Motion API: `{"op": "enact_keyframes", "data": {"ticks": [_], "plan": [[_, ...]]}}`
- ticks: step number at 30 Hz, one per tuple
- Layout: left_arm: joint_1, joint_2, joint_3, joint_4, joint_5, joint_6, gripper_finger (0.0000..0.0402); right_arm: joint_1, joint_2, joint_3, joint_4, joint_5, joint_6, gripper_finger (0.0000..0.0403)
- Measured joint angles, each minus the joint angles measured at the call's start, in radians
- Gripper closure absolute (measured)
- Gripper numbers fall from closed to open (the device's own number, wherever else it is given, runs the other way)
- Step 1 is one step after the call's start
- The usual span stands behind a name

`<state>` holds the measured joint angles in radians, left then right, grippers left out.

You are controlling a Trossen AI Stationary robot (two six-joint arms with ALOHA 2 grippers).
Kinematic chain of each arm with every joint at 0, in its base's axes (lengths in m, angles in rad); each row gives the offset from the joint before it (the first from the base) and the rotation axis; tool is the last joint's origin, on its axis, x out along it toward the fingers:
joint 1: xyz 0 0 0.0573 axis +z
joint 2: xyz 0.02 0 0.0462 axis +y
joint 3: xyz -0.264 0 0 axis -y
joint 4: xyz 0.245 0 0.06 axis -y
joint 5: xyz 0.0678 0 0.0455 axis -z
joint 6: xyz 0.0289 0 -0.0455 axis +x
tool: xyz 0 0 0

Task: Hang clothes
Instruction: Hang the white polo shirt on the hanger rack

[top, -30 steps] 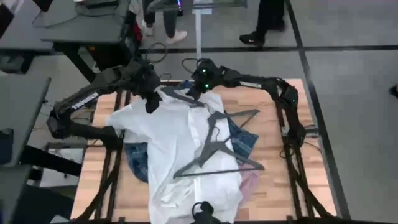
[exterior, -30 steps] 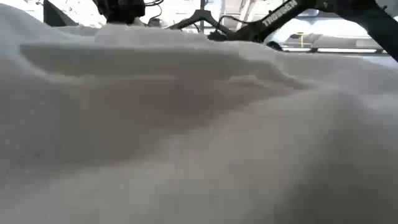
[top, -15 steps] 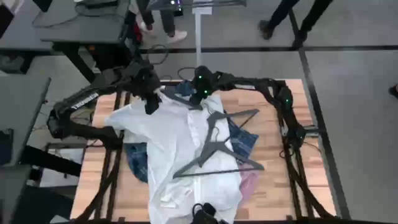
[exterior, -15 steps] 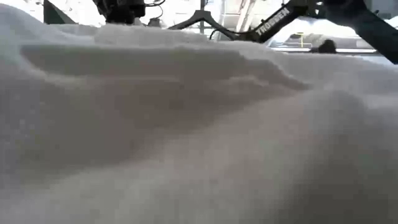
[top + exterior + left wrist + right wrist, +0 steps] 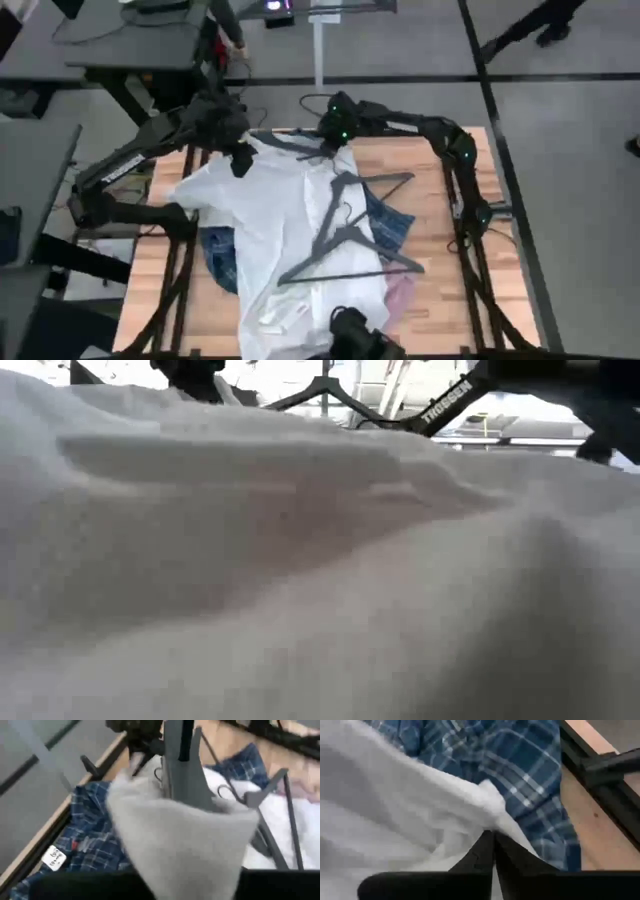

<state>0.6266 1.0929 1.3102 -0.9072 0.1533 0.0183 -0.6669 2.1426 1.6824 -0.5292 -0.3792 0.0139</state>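
Observation:
The white shirt (image 5: 290, 230) lies spread along the table's middle, over the plaid shirt (image 5: 218, 255) and the pink shirt (image 5: 402, 295), which peek out at its sides. It fills the low view (image 5: 300, 560). My left gripper (image 5: 240, 160) is shut on the white shirt's far left part. My right gripper (image 5: 333, 148) is shut at its far right edge, over the plaid shirt (image 5: 520, 765). One grey hanger (image 5: 295, 150) lies across the shirt's far end between the grippers. Two more hangers (image 5: 350, 235) rest on its middle. My left gripper has white cloth (image 5: 190, 865) bunched between its fingers, which slant down from the table's far left. The cloth rises in a peak at the hold and falls away to the table. My right gripper pinches the white shirt's edge (image 5: 495, 822) at its fingertips (image 5: 485, 847), slanting down from the far side. The cloth there lies low on the plaid shirt.
The table's wooden top (image 5: 450, 290) shows bare at the right. Dark frame rails (image 5: 605, 775) run along the far edge beside my right gripper. A white stand (image 5: 318, 50) rises behind the table's far edge.
My right gripper has gone down and a little toward the table's right edge, onto the white shirt's far edge. My left gripper has risen slightly, and the shirt's far left part has come up with it. The rest of the shirt has stayed in place.

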Motion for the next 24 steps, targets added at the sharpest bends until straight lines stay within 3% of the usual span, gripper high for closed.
{"op": "enact_keyframes", "data": {"ticks": [9,14,24], "plan": [[0.001,-0.025,0.000,0.059,-0.055,-0.043,0.0383,0.011,0.000,0.000,0.035,-0.001,0.007,0.0403],[0.001,-0.032,0.002,0.126,-0.055,-0.073,0.0383,-0.004,-0.031,0.022,0.043,-0.061,0.041,0.0403],[0.006,-0.035,0.003,0.069,-0.091,-0.081,0.0383,-0.062,-0.081,0.037,0.025,-0.094,0.031,0.0403]]}}
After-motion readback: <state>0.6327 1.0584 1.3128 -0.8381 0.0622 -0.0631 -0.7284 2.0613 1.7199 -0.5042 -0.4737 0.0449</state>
